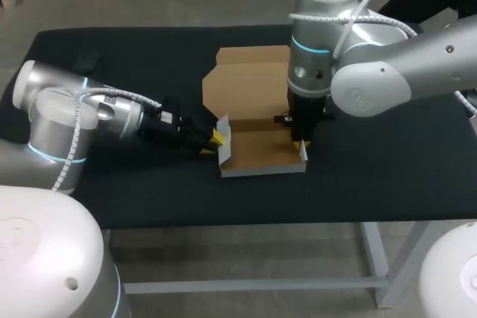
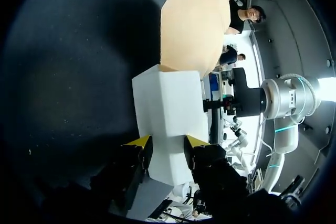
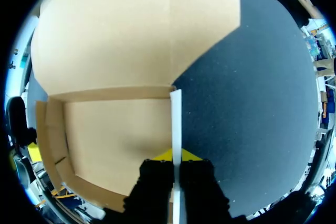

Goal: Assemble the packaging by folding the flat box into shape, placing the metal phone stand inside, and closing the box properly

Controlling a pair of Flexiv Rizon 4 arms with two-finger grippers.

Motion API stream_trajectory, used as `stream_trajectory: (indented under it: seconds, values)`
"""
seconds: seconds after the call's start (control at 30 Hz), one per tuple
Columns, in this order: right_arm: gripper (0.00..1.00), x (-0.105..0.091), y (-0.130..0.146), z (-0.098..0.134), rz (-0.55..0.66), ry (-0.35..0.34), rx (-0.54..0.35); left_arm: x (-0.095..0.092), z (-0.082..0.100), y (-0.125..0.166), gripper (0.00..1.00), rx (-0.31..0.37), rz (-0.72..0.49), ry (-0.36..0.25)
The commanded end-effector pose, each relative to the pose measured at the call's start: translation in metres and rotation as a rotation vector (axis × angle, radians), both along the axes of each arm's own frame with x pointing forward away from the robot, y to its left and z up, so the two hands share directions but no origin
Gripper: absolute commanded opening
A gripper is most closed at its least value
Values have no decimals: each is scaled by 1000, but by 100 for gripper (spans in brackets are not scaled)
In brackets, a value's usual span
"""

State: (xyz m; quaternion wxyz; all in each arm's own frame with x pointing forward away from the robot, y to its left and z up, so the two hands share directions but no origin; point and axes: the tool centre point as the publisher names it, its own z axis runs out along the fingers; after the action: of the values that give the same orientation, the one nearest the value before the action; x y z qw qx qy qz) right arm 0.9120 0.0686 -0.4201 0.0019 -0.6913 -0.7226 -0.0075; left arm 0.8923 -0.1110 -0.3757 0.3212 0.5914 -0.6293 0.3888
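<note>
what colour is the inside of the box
The box is brown inside, clearest in right wrist view.

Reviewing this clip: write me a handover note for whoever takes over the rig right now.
The box sits mid-table, its tray part-formed. The lid flap lies open and flat behind it.
The left gripper is at the left side wall; it is part open and does not grip the wall yet.
The right gripper is shut on the right side wall, which stands upright.
The phone stand cannot be made out in these views.
Done: side walls raised.
Left: finish the tray, put the stand in, close the lid.
</note>
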Motion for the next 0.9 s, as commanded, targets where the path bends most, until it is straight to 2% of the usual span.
stream_trajectory:
  seconds: [0.03,0.47,0.9]
  values:
    - [0,1,1,0,1,3,-2,-4,5,-6,43,33,16,-3]
    - [0,1,1,0,1,3,-2,-2,5,-8,46,117,34,-1]
    - [0,1,1,0,1,3,-2,1,1,-11,49,240,47,5]
